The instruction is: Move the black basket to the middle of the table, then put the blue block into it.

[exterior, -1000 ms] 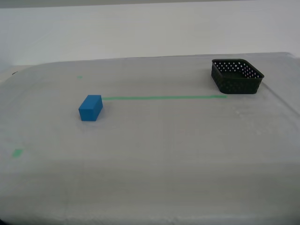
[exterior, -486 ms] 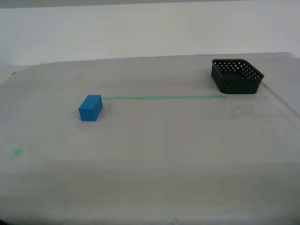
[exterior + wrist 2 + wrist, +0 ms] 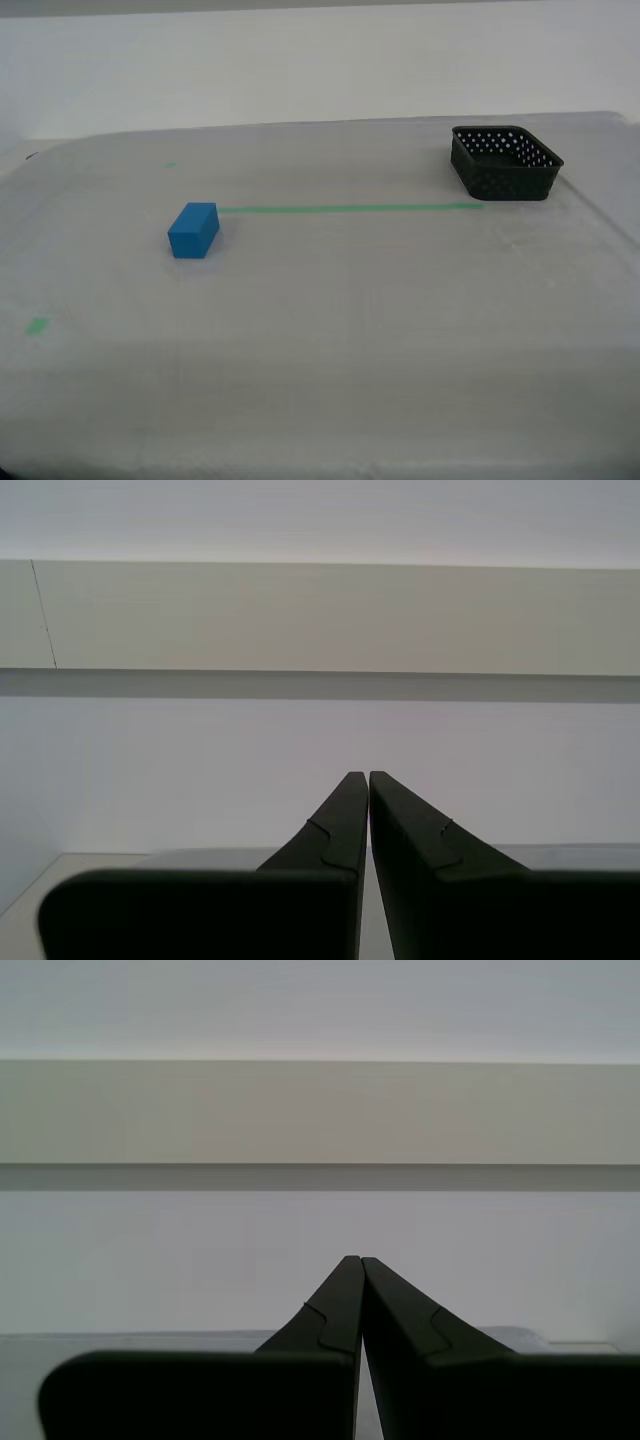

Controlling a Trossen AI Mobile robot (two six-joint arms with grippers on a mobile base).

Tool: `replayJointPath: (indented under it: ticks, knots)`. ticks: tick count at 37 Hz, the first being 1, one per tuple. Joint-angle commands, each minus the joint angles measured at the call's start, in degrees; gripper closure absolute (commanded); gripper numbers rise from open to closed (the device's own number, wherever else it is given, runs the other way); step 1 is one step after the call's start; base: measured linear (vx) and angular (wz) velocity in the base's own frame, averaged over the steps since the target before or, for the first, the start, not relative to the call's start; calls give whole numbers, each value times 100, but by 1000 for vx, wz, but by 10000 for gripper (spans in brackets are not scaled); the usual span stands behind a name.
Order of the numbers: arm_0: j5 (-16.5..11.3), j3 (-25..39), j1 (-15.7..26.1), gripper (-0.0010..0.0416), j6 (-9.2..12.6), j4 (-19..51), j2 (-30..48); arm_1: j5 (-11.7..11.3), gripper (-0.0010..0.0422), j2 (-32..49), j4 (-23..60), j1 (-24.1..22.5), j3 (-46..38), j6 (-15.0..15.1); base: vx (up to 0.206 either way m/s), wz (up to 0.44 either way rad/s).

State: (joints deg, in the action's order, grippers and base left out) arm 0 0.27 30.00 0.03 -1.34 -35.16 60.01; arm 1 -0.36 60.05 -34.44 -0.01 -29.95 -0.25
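Observation:
The black basket (image 3: 504, 161) stands at the far end of the table (image 3: 330, 330) on the exterior view's right, at the end of a green tape line (image 3: 350, 208). The blue block (image 3: 193, 230) lies on the cloth at the line's other end, on the exterior view's left. Neither arm shows in the exterior view. My first gripper (image 3: 360, 1260) is shut and empty, pointing at a pale wall. My second gripper (image 3: 367, 776) is shut and empty, also facing the wall.
Small green tape marks lie at the near left (image 3: 37, 326) and far left (image 3: 170, 165) of the exterior view. A white wall runs behind the table. The table's far-right edge passes close behind the basket.

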Motion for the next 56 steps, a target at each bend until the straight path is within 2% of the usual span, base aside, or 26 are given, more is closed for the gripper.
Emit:
replayJointPath:
  ticks: [1, 27, 35, 46, 56]
  knots:
    - [-7, 4, 2, 406, -17, -20, -4, -4, 412, -2, -31, -2, -2, 11, 0, 0]
    - [-7, 4, 2, 406, -11, -2, -4, -4, 412, -2, -33, -2, -2, 11, 0, 0]
    - [-4, 4, 2, 406, 289, 365, -4, -4, 412, -2, -33, 0, -2, 11, 0, 0]
    - [-4, 13, 2, 406, 400, 660, -4, -4, 412, -2, -33, -2, -2, 11, 0, 0]
    - [-2, 789, 0, 406, 409, 2166, 70, -4, 412, -2, -31, -2, -2, 9, 0, 0]
